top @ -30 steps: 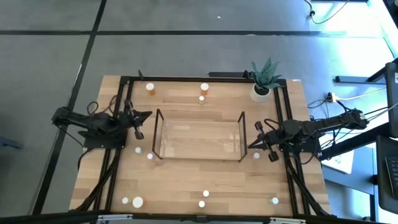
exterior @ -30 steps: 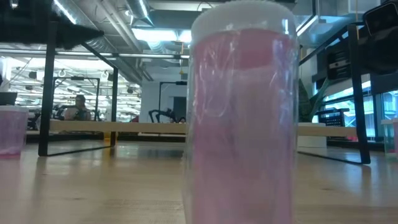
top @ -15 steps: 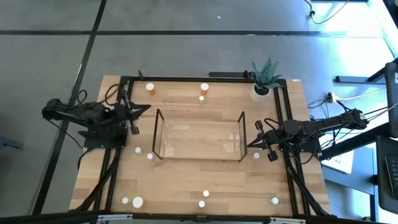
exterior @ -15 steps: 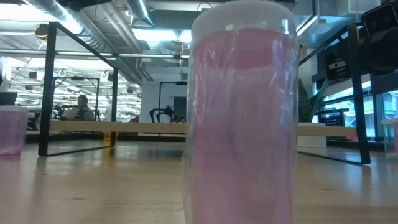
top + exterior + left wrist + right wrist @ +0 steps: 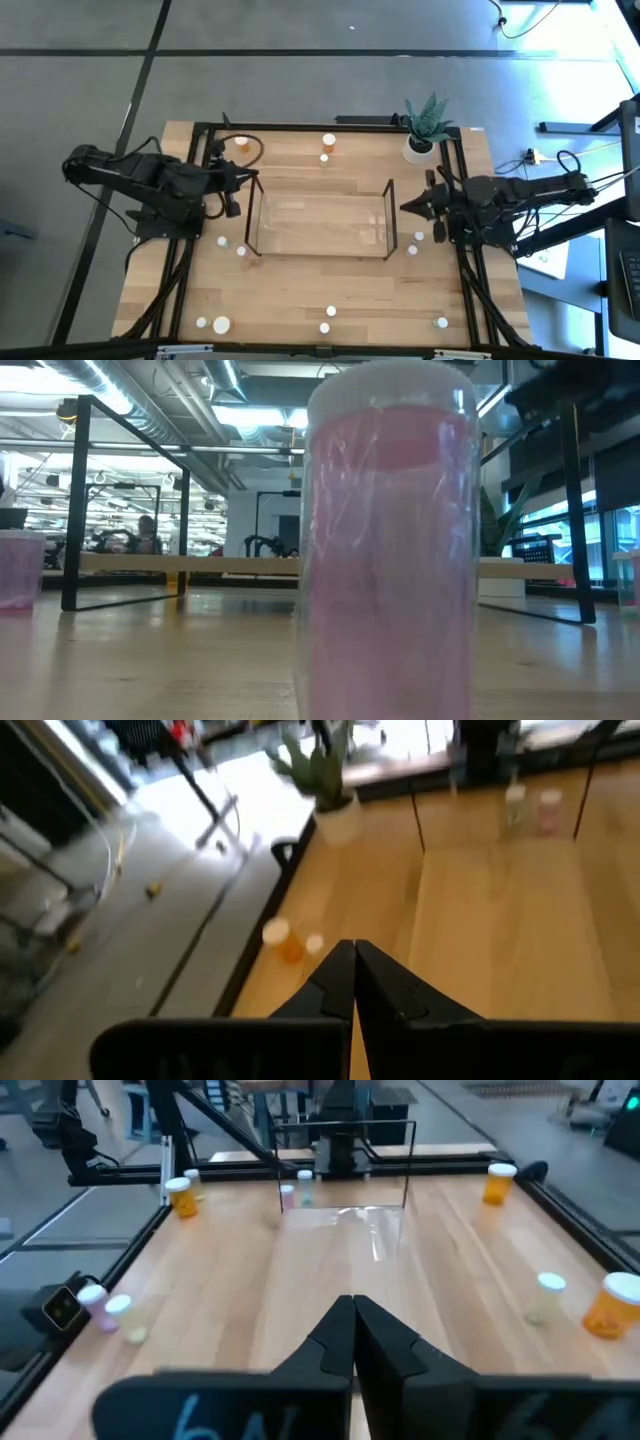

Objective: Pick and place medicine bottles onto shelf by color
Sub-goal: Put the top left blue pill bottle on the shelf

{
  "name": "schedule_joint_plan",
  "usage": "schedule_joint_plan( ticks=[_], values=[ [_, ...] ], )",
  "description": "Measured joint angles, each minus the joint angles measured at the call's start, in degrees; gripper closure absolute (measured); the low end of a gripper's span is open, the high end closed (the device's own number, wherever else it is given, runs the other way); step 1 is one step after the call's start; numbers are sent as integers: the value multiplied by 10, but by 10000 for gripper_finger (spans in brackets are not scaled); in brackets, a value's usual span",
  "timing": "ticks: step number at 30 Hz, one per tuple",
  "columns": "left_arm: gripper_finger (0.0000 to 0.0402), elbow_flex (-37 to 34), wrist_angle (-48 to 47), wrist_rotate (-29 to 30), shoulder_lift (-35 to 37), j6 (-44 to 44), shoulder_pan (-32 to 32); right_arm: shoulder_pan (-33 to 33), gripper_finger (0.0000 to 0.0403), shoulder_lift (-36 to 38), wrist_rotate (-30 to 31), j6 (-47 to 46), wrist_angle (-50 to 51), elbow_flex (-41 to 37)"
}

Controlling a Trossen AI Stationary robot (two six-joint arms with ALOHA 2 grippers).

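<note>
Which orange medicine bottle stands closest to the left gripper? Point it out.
The orange bottle at the table's far left corner, just beyond the shut left gripper. The other orange bottle stands farther along the far edge, toward the plant.

Robotics lab: exposed ceiling ducts (image 5: 190, 405), rows of workbenches (image 5: 190, 564).

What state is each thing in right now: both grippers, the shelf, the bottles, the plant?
left gripper: shut, empty, at the shelf's left end.
right gripper: shut, empty, at the shelf's right end.
shelf: upright mid-table, no bottles on it.
bottles: standing capped, scattered on the table around the shelf.
pink bottle: upright, close to the low camera.
plant: upright at the far right corner.
</note>
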State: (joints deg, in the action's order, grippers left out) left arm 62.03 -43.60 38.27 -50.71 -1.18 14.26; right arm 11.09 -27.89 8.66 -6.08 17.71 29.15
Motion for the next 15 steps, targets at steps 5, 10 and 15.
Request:
schedule_joint_plan(
  ticks=[5, 10, 15],
  values=[
    [398, 63, -125, -7, -48, -73, 0, 0, 393, -80, 11, -17, 59, 107],
    [398, 103, -224, -91, -71, -161, -12, -10, 393, -173, 52, -60, 156, 213],
    [398, 110, -284, -171, -72, -211, -15, -26, 393, -263, 45, -65, 225, 307]
  ],
)
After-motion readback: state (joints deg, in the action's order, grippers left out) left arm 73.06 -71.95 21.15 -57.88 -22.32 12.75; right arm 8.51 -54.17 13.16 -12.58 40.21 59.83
